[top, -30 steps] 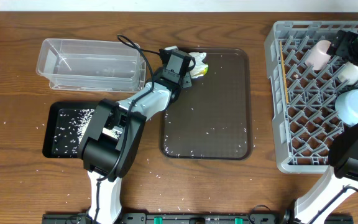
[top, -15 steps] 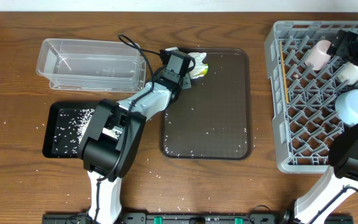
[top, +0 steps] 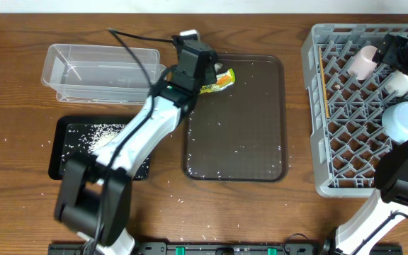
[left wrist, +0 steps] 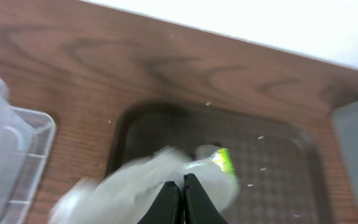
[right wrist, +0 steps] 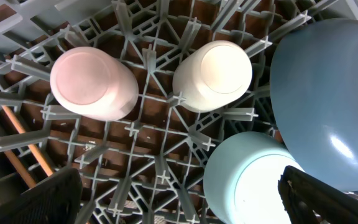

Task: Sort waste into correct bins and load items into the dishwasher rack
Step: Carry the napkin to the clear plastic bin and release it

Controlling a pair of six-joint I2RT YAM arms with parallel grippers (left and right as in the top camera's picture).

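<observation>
My left gripper point(top: 202, 76) is shut on the crumpled white napkin point(left wrist: 143, 186), with a separate yellow-green wrapper point(top: 219, 80) lying to the right. It hangs over the back left corner of the brown serving tray point(top: 239, 134). The clear tub point(top: 105, 71) lies to its left, and the black tray point(top: 66, 170) holding white rice point(top: 94, 138) sits in front of that. My right gripper point(right wrist: 185, 199) is open above the grey rack point(top: 346, 177), empty. In the rack stand a pink cup point(right wrist: 92, 84), a white cup point(right wrist: 213, 74), a light blue bowl point(right wrist: 253, 180), a dark blue plate point(right wrist: 328, 106) and chopsticks point(right wrist: 20, 134).
Loose rice grains dot the brown tray and the wooden table point(top: 20, 106) around the black tray. The left arm's cable arcs over the clear tub. The rack fills the right side of the table.
The left gripper has closed on the napkin and risen with it, shifting slightly back and left; the arm has swung up. The right arm has not moved.
</observation>
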